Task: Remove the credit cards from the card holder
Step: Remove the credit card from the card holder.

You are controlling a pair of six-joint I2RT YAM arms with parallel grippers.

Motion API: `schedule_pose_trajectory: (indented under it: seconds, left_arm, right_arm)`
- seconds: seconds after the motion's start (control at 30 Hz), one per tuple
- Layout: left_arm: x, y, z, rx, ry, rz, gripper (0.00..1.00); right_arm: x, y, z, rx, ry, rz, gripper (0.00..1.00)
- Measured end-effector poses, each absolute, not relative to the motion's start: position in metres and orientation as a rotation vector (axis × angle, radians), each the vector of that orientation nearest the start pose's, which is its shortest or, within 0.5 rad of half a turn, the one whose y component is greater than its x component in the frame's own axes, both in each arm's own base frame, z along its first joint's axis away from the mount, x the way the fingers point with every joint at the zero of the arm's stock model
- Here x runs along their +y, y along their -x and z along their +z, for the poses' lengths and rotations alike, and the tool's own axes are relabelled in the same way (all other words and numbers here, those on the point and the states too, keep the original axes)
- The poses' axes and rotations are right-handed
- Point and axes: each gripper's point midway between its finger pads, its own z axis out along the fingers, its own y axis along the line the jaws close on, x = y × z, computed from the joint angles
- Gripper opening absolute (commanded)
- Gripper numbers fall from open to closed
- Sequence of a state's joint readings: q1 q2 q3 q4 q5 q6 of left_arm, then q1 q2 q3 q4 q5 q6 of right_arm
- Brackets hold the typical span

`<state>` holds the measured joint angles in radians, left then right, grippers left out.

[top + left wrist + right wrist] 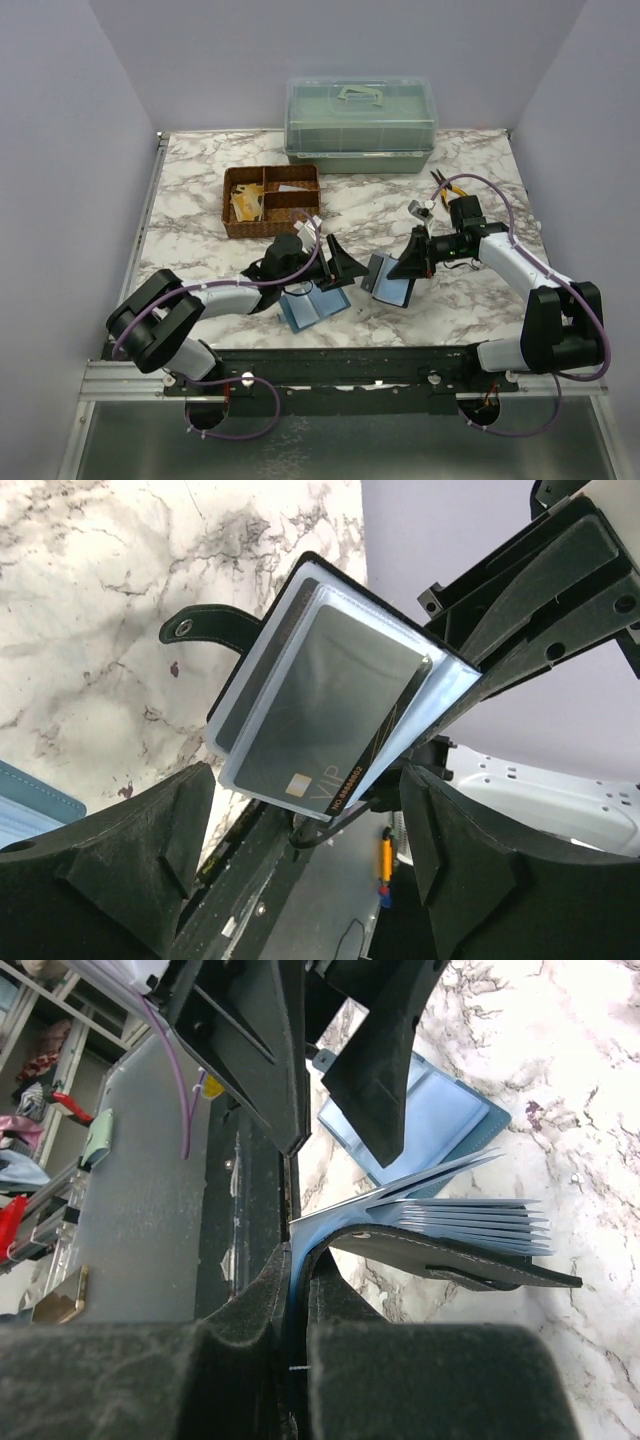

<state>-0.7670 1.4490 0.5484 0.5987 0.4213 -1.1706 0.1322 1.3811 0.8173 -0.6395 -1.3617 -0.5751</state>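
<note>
a light-blue flat folder lies open on the marble table, just below the left jaws on their near side. beyond those jaws stands a brown wicker tray, its compartments holding yellowish cards. yellow-handled pliers lie just beyond the right jaws. a lidded green-tinted plastic box sits farther back.

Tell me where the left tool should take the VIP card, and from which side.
Pinch the card's chip end, which seems to poke past the sleeve's open edge, across the flat faces. Come from opposite the spine, where the right tool clamps the holder.
</note>
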Motion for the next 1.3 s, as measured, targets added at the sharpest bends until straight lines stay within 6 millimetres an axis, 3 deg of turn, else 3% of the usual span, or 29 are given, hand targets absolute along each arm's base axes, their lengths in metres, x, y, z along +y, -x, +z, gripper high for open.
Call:
schedule_pose_trajectory:
  seconds: [0.2, 0.63, 0.83, 1.03, 1.3]
  left_arm:
    - [-0.346, -0.201, 0.136, 2.208, 0.165, -1.707, 0.82]
    - [-0.352, -0.204, 0.156, 2.112, 0.211, -1.847, 0.82]
    - [-0.352, -0.204, 0.155, 2.116, 0.237, -1.865, 0.82]
    - [-0.353, -0.204, 0.141, 2.163, 0.281, -1.854, 0.82]
    - [-0.353, -0.202, 0.141, 2.173, 0.283, -1.867, 0.72]
  right_arm:
    - [0.196, -0.198, 0.16, 1.804, 0.995, 1.569, 0.0]
    - [0.198, -0.194, 0.166, 1.775, 0.986, 1.612, 0.0]
    - [0.198, -0.193, 0.168, 1.766, 0.987, 1.614, 0.0]
    - [0.198, -0.193, 0.169, 1.765, 0.988, 1.613, 0.0]
    - [0.198, -0.193, 0.169, 1.765, 0.989, 1.613, 0.0]
